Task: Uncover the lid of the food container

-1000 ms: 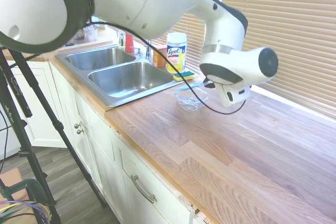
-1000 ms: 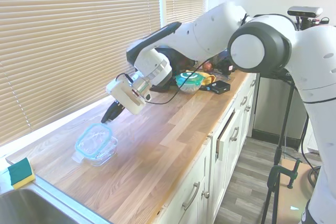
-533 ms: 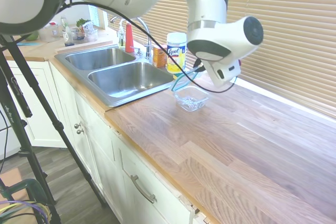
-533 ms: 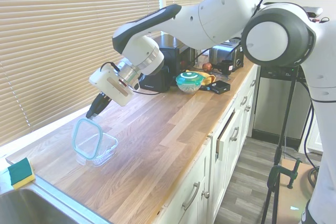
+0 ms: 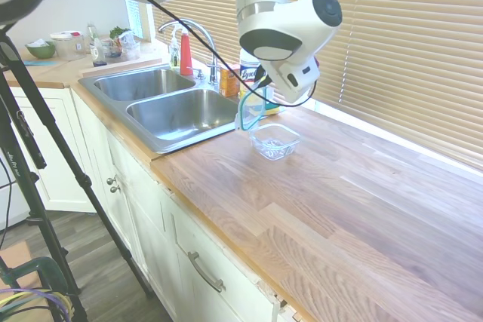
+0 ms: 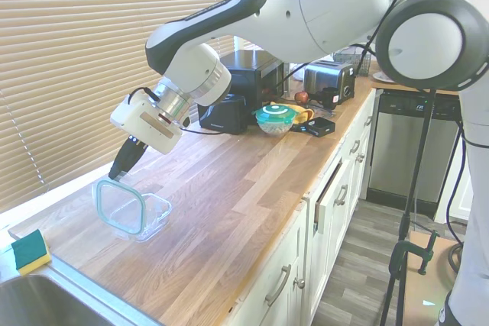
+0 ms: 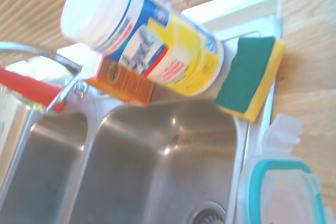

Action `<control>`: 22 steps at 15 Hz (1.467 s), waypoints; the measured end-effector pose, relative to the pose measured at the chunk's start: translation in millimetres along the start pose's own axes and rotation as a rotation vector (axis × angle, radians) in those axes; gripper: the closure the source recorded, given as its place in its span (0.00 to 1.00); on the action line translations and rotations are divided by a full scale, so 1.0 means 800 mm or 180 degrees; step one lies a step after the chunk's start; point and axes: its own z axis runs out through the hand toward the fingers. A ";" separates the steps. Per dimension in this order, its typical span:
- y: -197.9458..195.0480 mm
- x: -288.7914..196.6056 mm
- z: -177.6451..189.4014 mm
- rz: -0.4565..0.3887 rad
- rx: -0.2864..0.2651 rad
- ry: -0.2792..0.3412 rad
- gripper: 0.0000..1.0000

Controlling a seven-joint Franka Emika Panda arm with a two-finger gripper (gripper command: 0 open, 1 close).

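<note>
The lid [image 6: 119, 205] is now off the food container [image 6: 150, 214] and hangs tilted almost upright, gripped at its upper corner by the end effector [image 6: 120, 170], whose fingers are closed on the clear tab. Half a second ago the lid was only tipped up at the edge of the tub; a second ago it sat flat on top. It has since swung toward the sink [image 5: 183, 109] side, and in the first exterior view it hangs just beside the container [image 5: 274, 141], over the worktop [image 5: 362, 209] edge by the basin. The arm has risen and moved toward the sink over the same span.

The food container stands open on the wooden worktop, in the same spot as before. The wrist view looks down on the sink, a Lysol wipes canister [image 7: 147, 38], an orange box [image 7: 121, 81] and a green and yellow sponge [image 7: 251, 76] beside the basin, with the lid [image 7: 281, 192] at the bottom corner of the picture.
</note>
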 end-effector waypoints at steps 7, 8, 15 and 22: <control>0.010 -0.063 -0.024 -0.0322 -0.0253 0.0151 1.00; 0.013 -0.071 -0.025 -0.0378 -0.0317 0.0207 1.00; 0.046 -0.115 -0.039 -0.0689 -0.0721 0.0462 1.00; 0.080 -0.200 0.056 -0.1278 -0.1237 0.0464 1.00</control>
